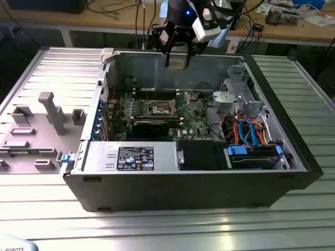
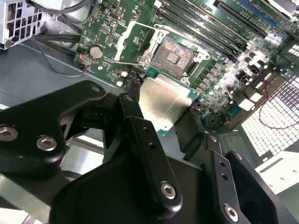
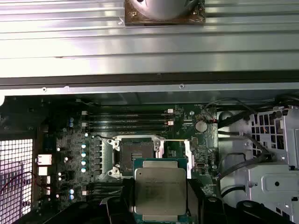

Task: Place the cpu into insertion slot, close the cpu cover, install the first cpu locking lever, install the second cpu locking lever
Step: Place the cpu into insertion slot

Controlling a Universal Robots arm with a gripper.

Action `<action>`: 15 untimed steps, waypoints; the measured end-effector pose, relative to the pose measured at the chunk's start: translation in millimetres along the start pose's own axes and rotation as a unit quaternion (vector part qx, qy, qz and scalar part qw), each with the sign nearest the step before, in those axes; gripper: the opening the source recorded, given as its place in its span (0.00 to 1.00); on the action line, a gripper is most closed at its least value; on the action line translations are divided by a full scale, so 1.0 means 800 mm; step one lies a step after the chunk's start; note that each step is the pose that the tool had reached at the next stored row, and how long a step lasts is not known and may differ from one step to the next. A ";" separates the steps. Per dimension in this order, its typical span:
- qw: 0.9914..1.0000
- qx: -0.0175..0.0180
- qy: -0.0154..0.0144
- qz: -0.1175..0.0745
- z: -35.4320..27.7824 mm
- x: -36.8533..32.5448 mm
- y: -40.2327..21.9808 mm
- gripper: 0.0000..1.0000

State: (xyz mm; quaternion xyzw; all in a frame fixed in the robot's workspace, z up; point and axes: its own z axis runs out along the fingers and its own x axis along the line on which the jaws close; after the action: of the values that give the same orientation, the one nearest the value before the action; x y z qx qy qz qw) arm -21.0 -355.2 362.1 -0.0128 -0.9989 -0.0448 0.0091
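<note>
Pincer [image 2: 161,119]: nearest us in both wrist views; its black fingers [image 2: 135,123] press on two opposite edges of the cpu [image 3: 160,189], pinching it.
cpu: silvery top faces up, with a green edge showing. We note it is held in the air, clear of the board; in the exterior view the pincer hangs above the open case.
insertion slot [image 3: 136,156]: bare, with the dark contact field exposed and a silvery rim around it. It lies just beyond the cpu in the first wrist view.
cpu cover [image 2: 124,43]: swung up off the insertion slot and standing at one side of it; green shows through the cut-out.
circuit board [image 3: 187,116]: green, lying flat in the case. Long memory slots [image 3: 126,119] run beside the insertion slot, and a coin cell [image 2: 96,51] sits near the cpu cover.
case [image 1: 183,183]: black tower on its side, open side up, resting on the desk [image 1: 157,225].
grey fixture tray [image 1: 31,136]: on the desk at the exterior view's left, beside the case.
</note>
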 end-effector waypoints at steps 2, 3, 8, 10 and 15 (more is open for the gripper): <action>1.000 0.000 0.000 0.000 0.0000 0.0000 0.0000 0.54; 1.000 0.000 0.000 0.000 0.0000 0.0000 0.0000 0.54; 1.000 0.000 -0.001 0.013 0.0001 0.0000 0.0000 0.54; 1.000 0.000 -0.001 0.013 0.0001 0.0000 0.0000 0.54; 1.000 0.000 -0.001 0.014 0.0001 0.0000 0.0000 0.54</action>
State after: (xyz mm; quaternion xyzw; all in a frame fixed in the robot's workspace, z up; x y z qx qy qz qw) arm -21.1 -355.2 362.0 -0.0264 -0.9986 -0.0449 0.0085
